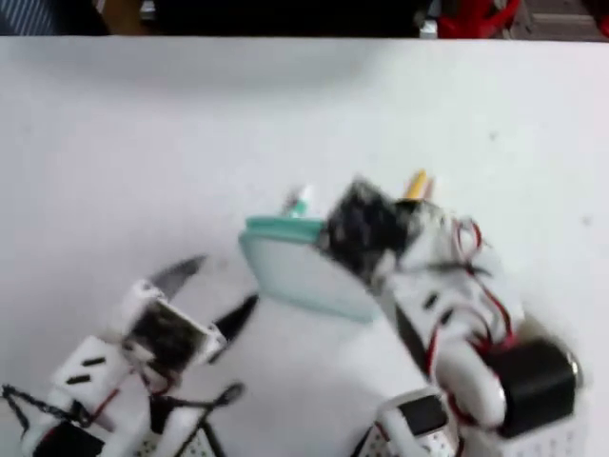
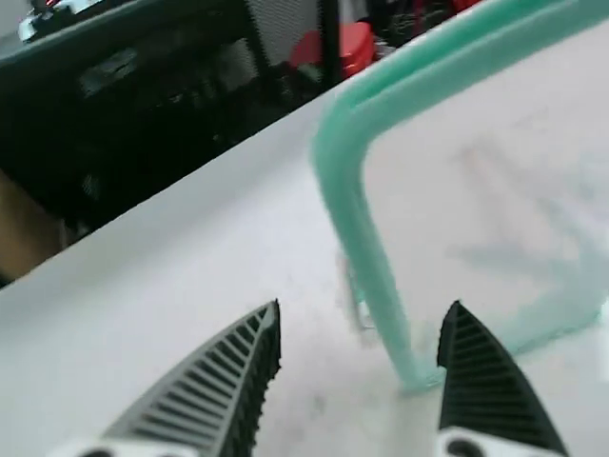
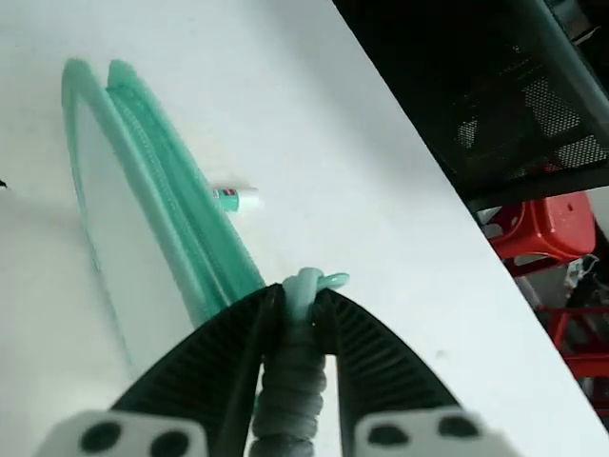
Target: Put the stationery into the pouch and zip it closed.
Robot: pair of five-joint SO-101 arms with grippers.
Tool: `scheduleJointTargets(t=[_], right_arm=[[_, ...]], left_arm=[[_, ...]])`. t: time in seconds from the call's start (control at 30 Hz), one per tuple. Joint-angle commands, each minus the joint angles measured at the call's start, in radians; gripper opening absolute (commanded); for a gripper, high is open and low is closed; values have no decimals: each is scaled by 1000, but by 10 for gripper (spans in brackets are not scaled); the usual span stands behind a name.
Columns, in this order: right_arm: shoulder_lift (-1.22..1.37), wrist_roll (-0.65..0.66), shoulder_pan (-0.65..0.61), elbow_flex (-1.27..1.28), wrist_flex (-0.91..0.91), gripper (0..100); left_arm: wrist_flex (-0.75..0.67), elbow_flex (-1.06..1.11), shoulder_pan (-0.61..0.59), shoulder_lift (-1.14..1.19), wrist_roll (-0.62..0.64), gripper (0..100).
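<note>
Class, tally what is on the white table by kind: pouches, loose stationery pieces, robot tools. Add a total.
Pouches: 1, the teal-edged pouch
Loose stationery: 3, a teal-and-white stick, a yellow piece, a pinkish-brown piece
Tools: 2, left tool open, right tool shut on the pouch
Total: 6

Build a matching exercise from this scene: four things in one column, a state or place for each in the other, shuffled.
Things
1. left gripper
2. right gripper
3. pouch
4. white-and-green item

States or places
A. lies loose beside the pouch's teal edge
B. open, at a corner of the pouch
C. teal rim, translucent sides
D. shut on the pouch's teal end

Pairs: 1-B, 2-D, 3-C, 4-A
</note>
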Motion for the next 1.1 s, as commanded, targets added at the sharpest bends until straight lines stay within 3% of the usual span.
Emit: scheduleJointTargets(t=[0.0,0.3,0.47,0.63,0.77,0.9,1.07], right_arm=[[-94,95,31,132,-4,17],[-355,345,39,348,4,17],[-470,411,39,425,4,17],[-532,404,-36,445,2,17],[-532,382,-110,446,-19,17],[-470,304,-122,446,-91,17],[-341,183,-102,439,-259,17]], left_arm=[[-5,-12,73,4,-69,268],[-6,-54,81,4,-137,268],[-12,-52,82,4,-137,269],[-15,-40,194,4,-135,269],[-106,41,283,4,-130,269],[-207,144,294,4,-64,265],[-170,157,291,-2,-60,264]])
